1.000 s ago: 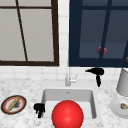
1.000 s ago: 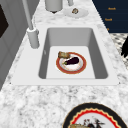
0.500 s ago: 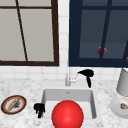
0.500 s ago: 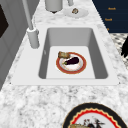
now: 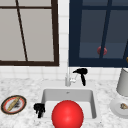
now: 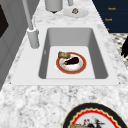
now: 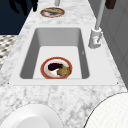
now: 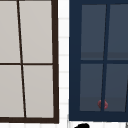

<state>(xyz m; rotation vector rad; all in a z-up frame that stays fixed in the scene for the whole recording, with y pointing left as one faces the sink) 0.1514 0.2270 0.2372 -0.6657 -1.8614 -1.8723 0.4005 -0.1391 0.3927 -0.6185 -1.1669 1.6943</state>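
My right hand (image 5: 81, 73) hovers just right of the faucet (image 5: 67, 78), behind the sink (image 5: 48, 93), with its fingers pointing down and holding nothing; its top edge shows as the right hand (image 8: 81, 125) in the upper view. My left hand (image 5: 39, 109) hangs idle at the sink's front left corner, fingers relaxed, and appears as the left hand (image 7: 23, 6) by the far counter edge. In the sink (image 6: 97, 55) lies a red-rimmed plate (image 6: 71, 63) with a dark eggplant and a piece of bread. A red ball (image 5: 67, 115) covers the basin's front.
A patterned plate (image 5: 13, 104) with food sits on the left counter. On the right stand a grey canister (image 5: 123, 82) and a white plate (image 5: 119, 108) with a small morsel. Glass-fronted cabinets hang above, on either side of the faucet (image 6: 32, 35).
My right hand has moved left along the back of the sink, from near the canister to beside the faucet. The left hand has not moved.
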